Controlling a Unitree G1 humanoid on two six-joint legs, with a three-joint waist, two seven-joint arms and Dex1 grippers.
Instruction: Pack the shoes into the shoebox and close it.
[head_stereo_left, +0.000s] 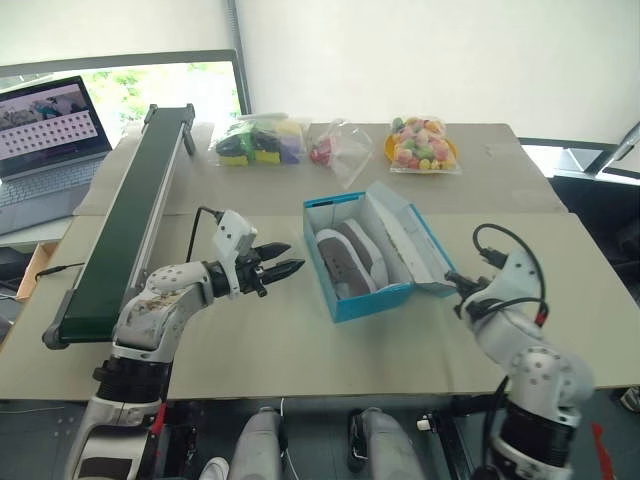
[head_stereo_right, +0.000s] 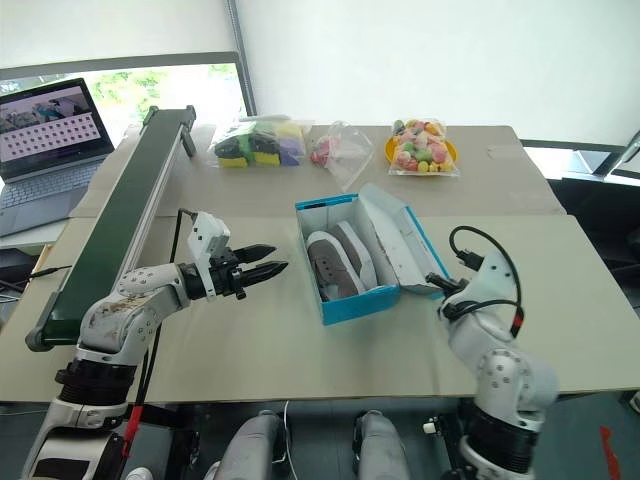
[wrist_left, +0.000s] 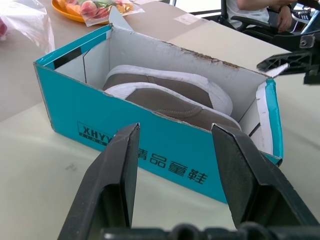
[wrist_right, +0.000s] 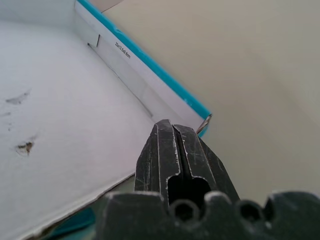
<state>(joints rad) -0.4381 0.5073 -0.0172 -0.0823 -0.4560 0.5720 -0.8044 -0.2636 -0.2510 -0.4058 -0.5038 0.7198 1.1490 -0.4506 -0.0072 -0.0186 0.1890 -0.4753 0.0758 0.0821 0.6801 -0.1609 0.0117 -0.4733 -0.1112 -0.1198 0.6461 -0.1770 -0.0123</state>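
Lying side by side, shoes (head_stereo_left: 345, 258) fill the open shoebox (head_stereo_left: 375, 300).

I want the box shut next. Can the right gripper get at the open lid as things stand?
Probably yes: the shut right gripper sits at the corner of the shoebox's lid, which leans open on that side, with nothing between them.

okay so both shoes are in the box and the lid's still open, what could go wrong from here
The right gripper is shut, its tip against the white inside of the open lid; pushing with one narrow tip, it may slip off.
The shoebox stands free on the table, and the open left gripper is short of it, so the box could slide.
The shoes lie near the rim; the lid may catch on them.
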